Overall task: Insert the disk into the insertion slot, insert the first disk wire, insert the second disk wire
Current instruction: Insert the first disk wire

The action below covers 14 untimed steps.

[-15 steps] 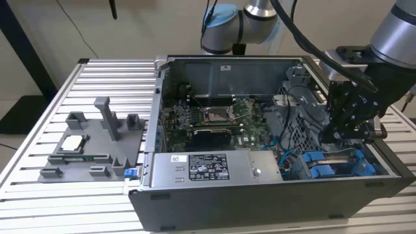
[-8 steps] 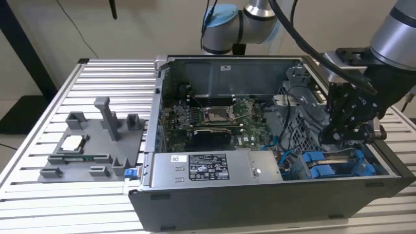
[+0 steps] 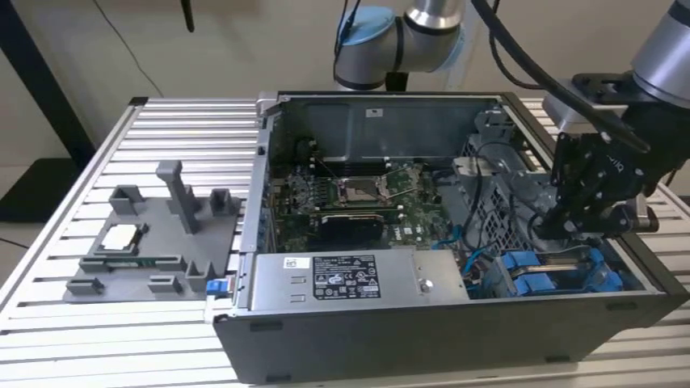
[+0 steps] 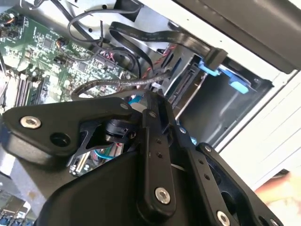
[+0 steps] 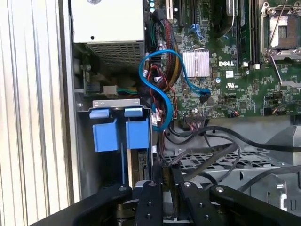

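Pincer [image 3: 571,230]: at the open top of the computer case [image 3: 431,335]; nearly closed.
Disk [image 3: 544,273]: in the corner bay, at 7 o'clock from the pincer in the exterior view.
Bench [image 3: 65,339]: carries the case.

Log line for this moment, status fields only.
gripper: level with case's open top, at drive bay | disk: blue carrier in bay slot | blue cable: looped beside bay, far end unclear
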Each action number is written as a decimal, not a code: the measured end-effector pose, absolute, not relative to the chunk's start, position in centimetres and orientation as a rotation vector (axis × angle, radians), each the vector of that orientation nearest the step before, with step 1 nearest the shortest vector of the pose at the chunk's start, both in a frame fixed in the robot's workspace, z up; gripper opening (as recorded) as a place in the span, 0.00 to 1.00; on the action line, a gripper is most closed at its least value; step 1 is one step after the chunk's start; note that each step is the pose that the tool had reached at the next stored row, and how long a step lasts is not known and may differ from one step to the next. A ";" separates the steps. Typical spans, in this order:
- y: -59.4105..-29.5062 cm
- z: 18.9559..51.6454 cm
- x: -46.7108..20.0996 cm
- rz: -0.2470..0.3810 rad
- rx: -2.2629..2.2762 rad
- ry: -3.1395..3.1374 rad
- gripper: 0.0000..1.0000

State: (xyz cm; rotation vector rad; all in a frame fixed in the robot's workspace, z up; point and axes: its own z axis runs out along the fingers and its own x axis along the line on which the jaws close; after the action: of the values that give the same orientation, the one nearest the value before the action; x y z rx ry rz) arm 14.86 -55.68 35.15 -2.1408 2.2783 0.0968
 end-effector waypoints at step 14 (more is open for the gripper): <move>-56.9 35.2 15.8 0.097 -2.143 2.276 0.19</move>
State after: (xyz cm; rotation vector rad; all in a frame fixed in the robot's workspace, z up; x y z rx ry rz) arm 15.79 -56.93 35.15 -2.1429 2.2763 0.0969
